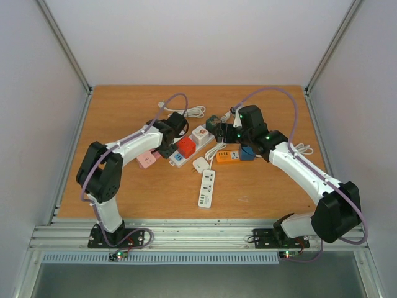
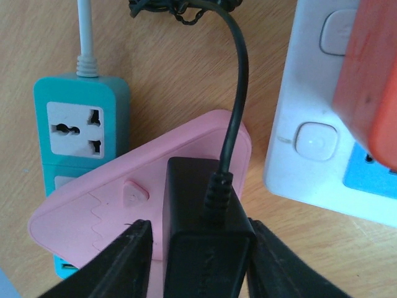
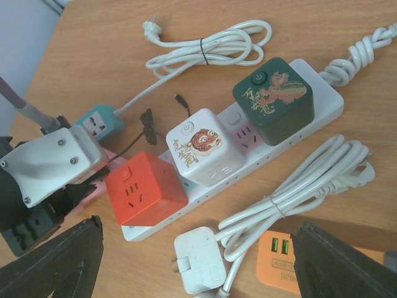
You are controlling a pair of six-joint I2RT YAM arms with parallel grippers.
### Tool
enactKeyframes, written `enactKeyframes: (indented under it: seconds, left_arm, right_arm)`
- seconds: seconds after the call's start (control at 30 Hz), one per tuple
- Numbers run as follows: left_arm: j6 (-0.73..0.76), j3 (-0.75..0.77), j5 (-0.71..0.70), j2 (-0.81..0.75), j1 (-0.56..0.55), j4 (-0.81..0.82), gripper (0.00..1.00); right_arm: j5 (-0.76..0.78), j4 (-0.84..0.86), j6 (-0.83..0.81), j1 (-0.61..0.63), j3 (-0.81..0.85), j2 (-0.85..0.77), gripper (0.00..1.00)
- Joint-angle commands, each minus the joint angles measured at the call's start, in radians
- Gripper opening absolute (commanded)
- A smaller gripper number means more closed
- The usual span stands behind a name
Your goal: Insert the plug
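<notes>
1. My left fingers (image 2: 118,267) sit narrow on the black plug (image 2: 201,248), one against each side of its body. Its black cord (image 2: 239,93) rises from the top and curls away.
2. The plug stands upright on the pink socket block (image 2: 99,211), toward its right edge in the left wrist view. I cannot tell whether the pins are seated.
3. The pink block overlaps the lower part of a teal strip (image 2: 80,124), whose upper socket shows.
4. Just beside the pink block lies a long white strip (image 3: 322,105). It carries a red cube (image 3: 146,189), a white cube (image 3: 201,149) and a dark green cube (image 3: 273,99) in a row.
5. My right fingers (image 3: 62,261) are spread wide and hold nothing. They hang above a bundled white cord (image 3: 298,186) and a white adapter (image 3: 198,261).
6. From overhead, both arms reach toward the middle of the table (image 1: 267,192). A short white strip (image 1: 207,189) lies nearer the bases, apart from both.
</notes>
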Motion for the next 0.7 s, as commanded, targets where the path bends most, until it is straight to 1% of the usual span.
enactKeyframes:
  seconds: [0.0, 0.2, 0.33, 0.53, 0.67]
  left_arm:
    - [0.014, 0.022, -0.057, 0.027, -0.01, 0.041, 0.39]
    - [0.012, -0.003, -0.079, 0.048, -0.011, 0.047, 0.15]
    - [-0.011, -0.023, -0.097, 0.091, -0.013, 0.031, 0.01]
    - [-0.057, -0.029, -0.138, 0.173, -0.014, -0.024, 0.0]
    - [-0.095, -0.028, -0.077, 0.217, -0.012, -0.064, 0.0]
  right_arm:
    - [0.002, 0.012, -0.009, -0.007, -0.011, -0.001, 0.84]
    - [-0.006, 0.02, -0.007, -0.007, -0.02, 0.013, 0.84]
    - [-0.001, 0.02, -0.007, -0.007, -0.021, 0.02, 0.84]
    - [0.013, 0.016, -0.013, -0.008, -0.023, 0.022, 0.84]
    - [0.013, 0.015, -0.014, -0.007, -0.023, 0.022, 0.84]
